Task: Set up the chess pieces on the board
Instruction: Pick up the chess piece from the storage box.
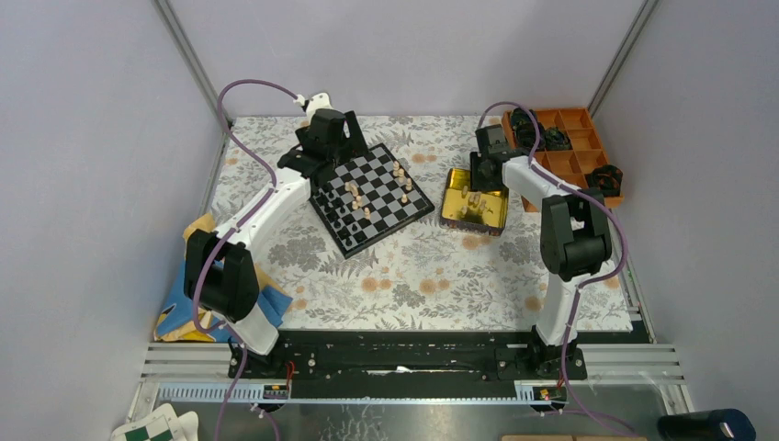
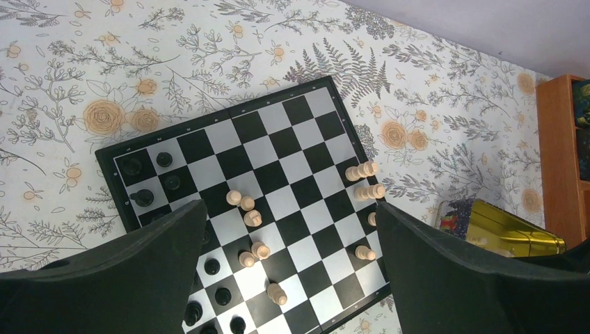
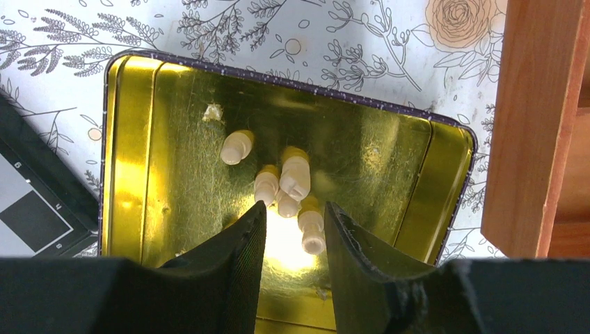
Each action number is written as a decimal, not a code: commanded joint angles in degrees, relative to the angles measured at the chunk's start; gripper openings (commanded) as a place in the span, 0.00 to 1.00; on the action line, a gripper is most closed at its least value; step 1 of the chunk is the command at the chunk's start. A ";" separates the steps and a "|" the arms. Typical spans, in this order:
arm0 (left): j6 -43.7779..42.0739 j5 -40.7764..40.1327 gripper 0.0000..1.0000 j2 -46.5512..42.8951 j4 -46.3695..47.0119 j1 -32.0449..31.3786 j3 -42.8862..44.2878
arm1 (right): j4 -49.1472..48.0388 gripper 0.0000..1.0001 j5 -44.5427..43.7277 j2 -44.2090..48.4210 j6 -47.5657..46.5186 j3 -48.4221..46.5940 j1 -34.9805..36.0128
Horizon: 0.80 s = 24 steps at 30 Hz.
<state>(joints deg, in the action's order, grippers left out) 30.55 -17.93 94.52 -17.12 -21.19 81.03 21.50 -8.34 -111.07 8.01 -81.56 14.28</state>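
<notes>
Several tan chess pieces lie toppled in the gold tin on the tabletop, the nearest lying lengthwise between the narrowly parted, ungripping right fingers, while the widely spread left fingers hover over the board.

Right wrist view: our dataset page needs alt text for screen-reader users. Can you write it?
The right hand, black fingers slightly apart, hovers over a shiny gold rectangular tin holding about five small light tan chess pieces. A corner of the black-and-grey checkered chessboard shows at left and an orange wooden tray at right, on a floral tablecloth.
</notes>
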 commanded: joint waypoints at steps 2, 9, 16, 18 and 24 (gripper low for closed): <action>-0.24 -0.52 0.99 0.66 1.48 0.45 -0.46 | -0.97 0.42 0.77 -1.22 0.44 -3.72 -0.71; -0.44 -0.77 0.99 0.93 1.46 0.54 -0.35 | -0.74 0.41 1.19 -2.81 0.45 -4.99 -0.84; -0.49 -0.79 0.99 1.36 1.38 0.54 -0.10 | -0.65 0.37 1.48 -3.86 0.34 -5.53 -1.02; -0.51 -0.70 0.99 1.54 1.39 0.54 -0.07 | -0.63 0.37 1.57 -4.05 0.33 -5.60 -1.10; -0.49 -0.70 0.99 1.75 1.38 0.54 0.06 | -0.63 0.35 1.90 -4.46 0.33 -5.89 -1.43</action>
<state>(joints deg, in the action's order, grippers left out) 30.52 -17.96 95.48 -17.15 -21.19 80.97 21.45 -7.49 -115.31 8.01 -84.71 13.41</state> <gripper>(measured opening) 0.989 0.361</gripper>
